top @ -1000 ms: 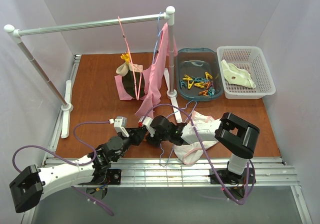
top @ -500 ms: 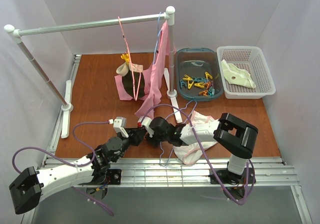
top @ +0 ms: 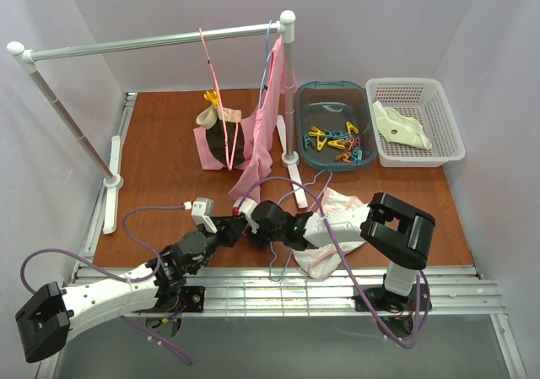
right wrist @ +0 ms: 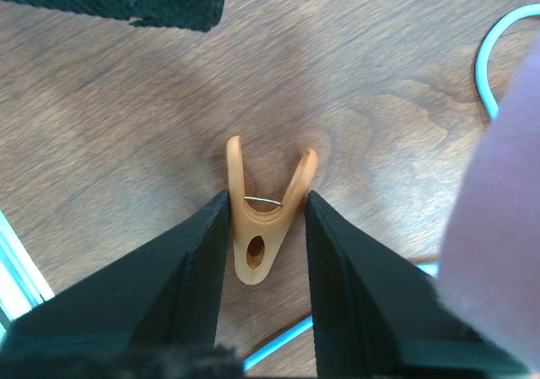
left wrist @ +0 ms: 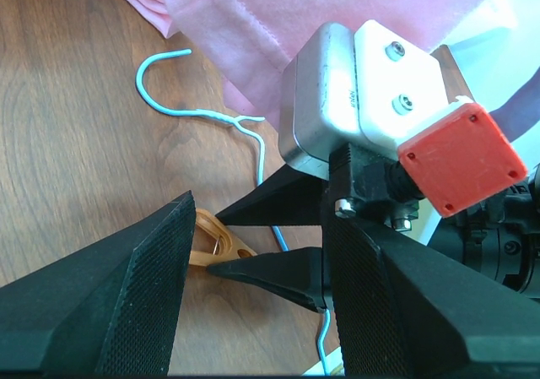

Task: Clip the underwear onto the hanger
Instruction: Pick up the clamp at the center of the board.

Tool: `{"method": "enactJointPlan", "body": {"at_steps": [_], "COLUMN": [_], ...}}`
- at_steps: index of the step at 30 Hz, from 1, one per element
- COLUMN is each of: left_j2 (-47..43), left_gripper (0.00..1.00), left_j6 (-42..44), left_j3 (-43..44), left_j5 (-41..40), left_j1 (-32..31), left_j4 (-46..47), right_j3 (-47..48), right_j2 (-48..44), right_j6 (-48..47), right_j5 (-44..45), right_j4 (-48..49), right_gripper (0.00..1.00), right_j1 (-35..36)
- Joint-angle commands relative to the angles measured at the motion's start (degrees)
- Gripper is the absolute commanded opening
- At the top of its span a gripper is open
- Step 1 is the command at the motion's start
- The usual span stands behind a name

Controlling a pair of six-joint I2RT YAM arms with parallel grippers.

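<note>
Status: right gripper is down at the table, both fingers pressed against the sides of an orange clothespin, pinching it at its waist. The peg lies flat on the wood, its forked end pointing away from my wrist. Left gripper is just opposite, nose to nose with the right one, jaws spread wide and holding nothing; from the left wrist view the peg sits low between my left fingers, with the right fingertips on it. Hanger lies flat on the table, hook just beyond the two grippers, and its wire runs back under the right gripper. Underwear is on the table at the near right, crumpled, partly hidden under my right forearm; the hanger wire crosses its left side, but I cannot tell whether it goes over or under the fabric. No peg on either one. Pink cloth hangs from the rail, its lower end on the wood just beside my wrists.
</note>
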Motion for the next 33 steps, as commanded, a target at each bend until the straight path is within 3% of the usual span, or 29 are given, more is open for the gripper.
{"method": "enactJointPlan", "body": {"at_steps": [1, 3, 7, 16, 20, 23, 33], "left_j2": [-0.6, -0.5, -1.5, -8.3, -11.1, -12.0, -14.6], "left_gripper": [0.54, 0.54, 0.54, 0.54, 0.55, 0.55, 0.54], "left_j6": [0.7, 0.9, 2.8, 9.8, 12.8, 13.0, 8.4], "left_j3": [-5.9, -6.0, -5.5, -7.6, -9.0, -9.2, -9.5], "left_j5": [0.0, 0.2, 1.4, 9.4, 20.6, 27.6, 34.7], "left_j1": [0.2, 0.3, 0.3, 0.2, 0.2, 0.3, 0.3], "left_j4": [3.8, 4.1, 5.1, 13.7, 21.4, 24.3, 29.5], "right_j3": [-3.3, -3.4, -3.8, -5.7, -7.8, -8.6, -11.3], "right_j2": [2.0, 2.4, 0.7, -16.6, -26.0, -31.0, -45.7], "right_j6": [-0.9, -0.8, -0.4, 0.3, 1.0, 1.1, 3.2], "right_j5": [-1.2, -1.6, -3.3, -5.8, -9.7, -11.2, -18.3], "right_j4": [-8.7, -8.8, -8.8, -14.8, -14.9, -14.9, -11.2], "right_gripper": [0.26, 0.13, 0.03, 0.02, 0.03, 0.03, 0.05], "right_j1": [2.5, 2.5, 2.5, 2.5, 2.4, 2.4, 2.4]}}
